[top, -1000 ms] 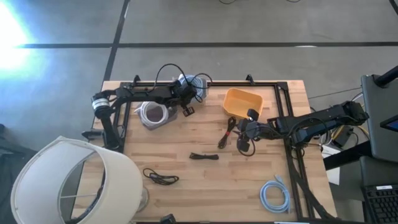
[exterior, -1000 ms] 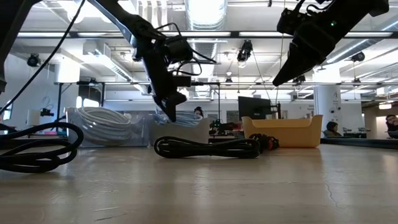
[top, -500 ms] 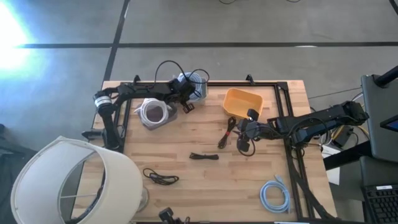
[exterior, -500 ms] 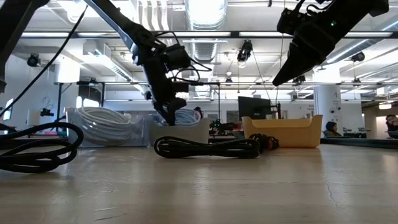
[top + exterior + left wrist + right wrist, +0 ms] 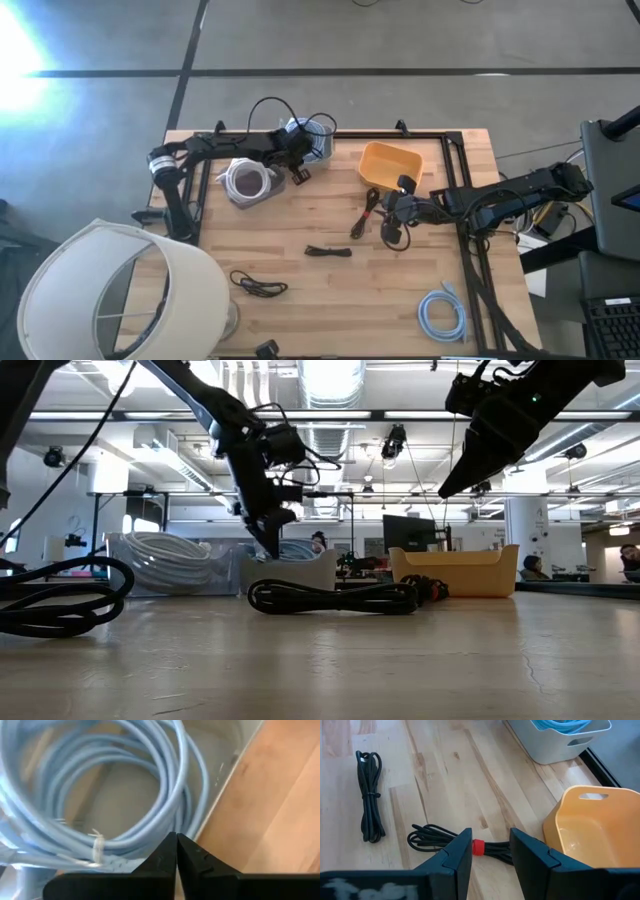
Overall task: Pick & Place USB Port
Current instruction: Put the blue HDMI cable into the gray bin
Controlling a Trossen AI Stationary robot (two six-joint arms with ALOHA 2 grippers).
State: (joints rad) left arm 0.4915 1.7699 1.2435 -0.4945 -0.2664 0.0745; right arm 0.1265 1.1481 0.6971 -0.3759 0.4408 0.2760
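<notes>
Dark left pincer has barely moved.

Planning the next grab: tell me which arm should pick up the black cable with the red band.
Right. Its open pincer hovers directly over the black cable beside the yellow bin; the left pincer is shut over the pale blue cable.

cable: black bundled USB cable with a red band
pose: lying flat on the wood, folded into a narrow bundle
place: centre-right of the high view, just below the yellow bin
contact: touched by nothing
</notes>
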